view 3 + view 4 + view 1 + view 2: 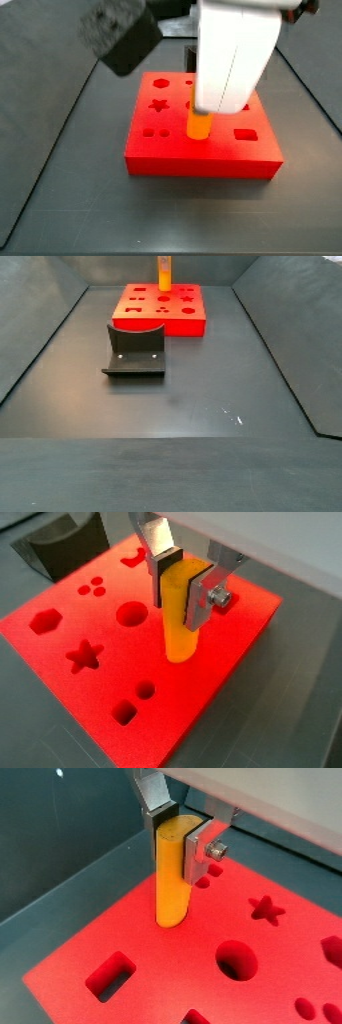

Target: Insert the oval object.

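The oval object [181, 627] is a long orange-yellow peg. My gripper [183, 592] is shut on its upper end and holds it upright over the red block [201, 702]. The peg's lower end hangs close above or on the block's top, near one edge. I cannot tell whether it touches. Both wrist views show the peg [168, 883] between the silver fingers [198, 853] of the gripper [179, 840]. In a side view the peg [198, 126] shows below the white arm, on the red block [201, 160]. In the far side view the peg [164, 274] stands over the block [160, 324].
The block's top has several shaped holes: a round one [131, 613], a star [84, 655], a hexagon [47, 620] and a rectangle [110, 975]. The dark fixture [135, 351] stands on the floor just beside the block. Sloped dark walls [40, 346] enclose the floor.
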